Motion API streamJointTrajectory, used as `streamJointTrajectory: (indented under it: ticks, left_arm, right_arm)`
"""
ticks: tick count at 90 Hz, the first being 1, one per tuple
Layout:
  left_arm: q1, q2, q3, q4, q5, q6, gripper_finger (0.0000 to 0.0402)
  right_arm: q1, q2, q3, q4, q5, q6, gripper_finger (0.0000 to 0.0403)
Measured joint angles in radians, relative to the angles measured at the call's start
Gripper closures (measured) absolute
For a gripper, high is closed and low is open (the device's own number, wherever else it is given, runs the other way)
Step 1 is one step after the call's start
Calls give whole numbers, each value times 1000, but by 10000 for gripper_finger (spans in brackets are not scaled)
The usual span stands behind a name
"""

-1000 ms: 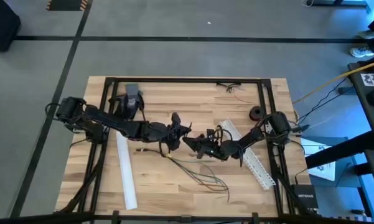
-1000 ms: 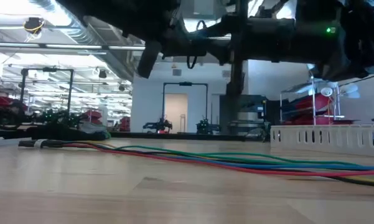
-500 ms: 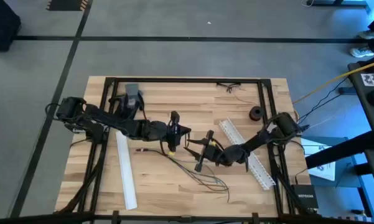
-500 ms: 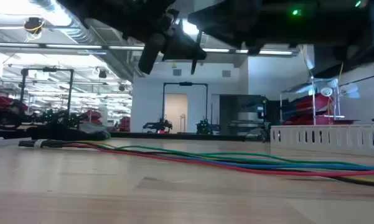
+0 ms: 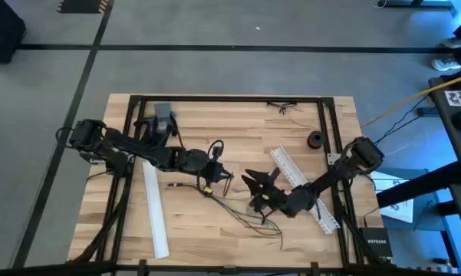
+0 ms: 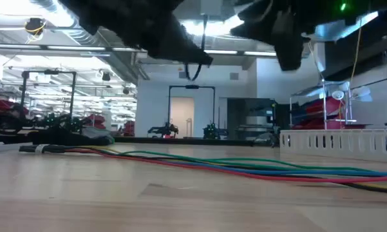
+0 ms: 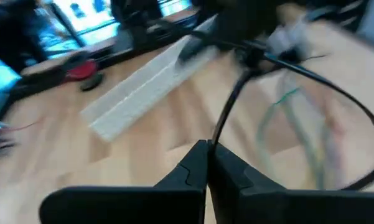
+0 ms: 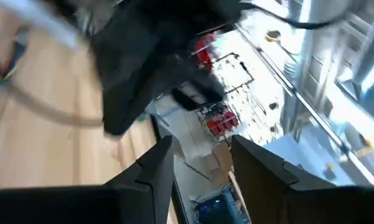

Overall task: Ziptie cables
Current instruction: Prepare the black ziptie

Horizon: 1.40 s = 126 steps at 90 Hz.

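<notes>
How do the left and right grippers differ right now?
The left gripper is shut on the ziptie, a thin black strip rising from its fingertips, while the right gripper is open and holds nothing. In the high view, the left gripper is near the cables' gathered end, and the right gripper is farther along, over their spread. Both hang above the table's middle, off the wood.

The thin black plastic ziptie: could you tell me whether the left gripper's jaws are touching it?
Touching. The left wrist view shows the left gripper with its jaws shut on the thin black plastic ziptie, which rises from between them and loops away.
</notes>
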Motion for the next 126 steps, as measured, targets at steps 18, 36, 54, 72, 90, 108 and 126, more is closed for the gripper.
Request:
streamJointTrajectory:
  ticks: [18, 36, 54, 72, 90, 108, 126]
  left_arm:
    - [-20, 0, 0, -3, 44, -78, 401]
    - [-23, 0, 0, -13, 45, -134, 401]
    - [-23, 0, 0, -13, 44, -164, 401]
    - [-23, 0, 0, -13, 45, -181, 401]
    - [-23, 0, 0, -14, 45, -194, 401]
    - [-23, 0, 0, -15, 45, -194, 401]
    - [-33, 0, 0, -15, 44, -180, 401]
  right_arm:
    - [-61, 0, 90, -144, -66, -50, 249]
    - [-69, 0, 151, -223, -124, -138, 249]
    - [-53, 0, 168, -277, -139, -177, 249]
    - [-41, 0, 168, -280, -155, -203, 285]
    - [-36, 0, 168, -280, -167, -230, 360]
    - [-39, 0, 168, -277, -171, -82, 396]
    - [-64, 0, 168, -344, -173, 241, 402]
